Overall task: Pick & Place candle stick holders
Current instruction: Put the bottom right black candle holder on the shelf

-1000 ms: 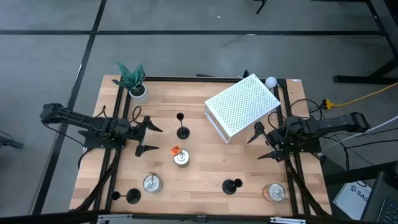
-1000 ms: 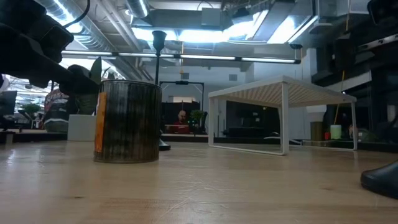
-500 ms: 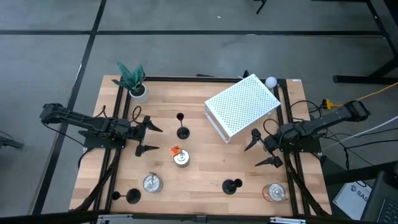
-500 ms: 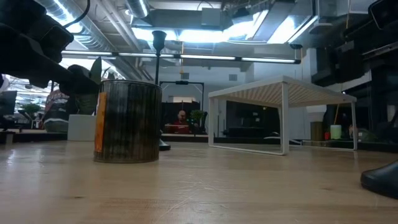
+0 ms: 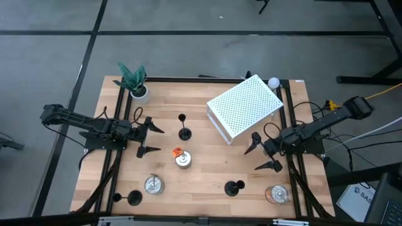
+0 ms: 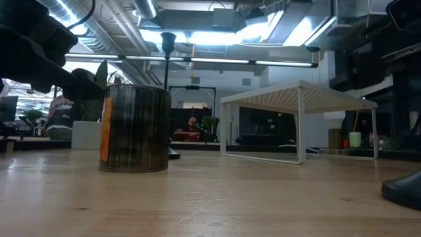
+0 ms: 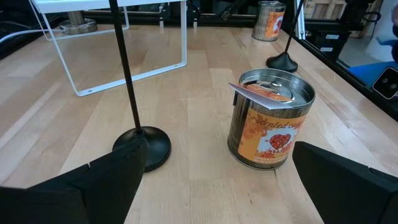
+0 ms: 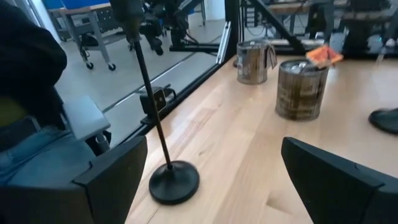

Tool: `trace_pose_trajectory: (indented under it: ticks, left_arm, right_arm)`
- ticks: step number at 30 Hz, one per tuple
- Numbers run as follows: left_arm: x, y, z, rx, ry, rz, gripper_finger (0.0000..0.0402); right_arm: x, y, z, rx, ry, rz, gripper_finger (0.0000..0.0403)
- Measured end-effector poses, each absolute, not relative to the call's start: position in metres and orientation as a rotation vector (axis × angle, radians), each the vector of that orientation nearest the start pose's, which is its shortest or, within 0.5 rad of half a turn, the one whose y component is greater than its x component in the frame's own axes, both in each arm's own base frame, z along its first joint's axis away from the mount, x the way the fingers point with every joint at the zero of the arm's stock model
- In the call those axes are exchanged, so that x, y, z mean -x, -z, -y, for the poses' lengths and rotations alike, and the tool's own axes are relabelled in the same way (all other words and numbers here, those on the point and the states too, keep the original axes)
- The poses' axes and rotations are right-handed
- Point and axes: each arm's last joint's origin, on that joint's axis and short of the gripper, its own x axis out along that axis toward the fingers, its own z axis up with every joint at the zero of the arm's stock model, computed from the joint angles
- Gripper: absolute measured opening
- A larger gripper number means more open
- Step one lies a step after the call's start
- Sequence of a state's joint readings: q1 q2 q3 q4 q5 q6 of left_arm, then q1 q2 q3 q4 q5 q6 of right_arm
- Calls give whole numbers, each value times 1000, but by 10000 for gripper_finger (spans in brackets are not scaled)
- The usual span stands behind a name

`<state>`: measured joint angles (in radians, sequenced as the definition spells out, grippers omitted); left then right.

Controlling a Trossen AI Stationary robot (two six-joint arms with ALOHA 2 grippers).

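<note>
We find the right gripper (image 5: 263,155) spread wide and empty, well above the surface (image 5: 207,169), aimed toward the near candle stick holder (image 5: 234,187). We judge the approach step is in hand: it should straddle the thin stem squarely, low down, and close gently so the narrow base does not tip. The left gripper (image 5: 149,139) waits, also wide, beside the tall holder (image 5: 184,131) and the tin (image 5: 183,159). A third holder (image 5: 134,198) stands at the front left corner.
</note>
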<state>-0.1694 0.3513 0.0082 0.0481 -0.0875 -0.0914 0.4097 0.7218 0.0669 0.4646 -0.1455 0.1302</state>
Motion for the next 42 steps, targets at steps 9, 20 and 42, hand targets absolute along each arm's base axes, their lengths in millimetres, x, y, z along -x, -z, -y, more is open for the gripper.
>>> trace_pose_trajectory:
  ticks: [9,20,42]
  left_arm:
    - [-114,-140,17,53,67,-296,400]
    - [-114,-140,17,53,68,-296,400]
    - [-114,-140,17,53,68,-296,400]
  right_arm:
    - [-139,-154,-65,-152,-537,-244,375]
    - [-148,-160,-69,-145,-539,-246,375]
    - [-180,-161,-94,-114,-613,-402,375]
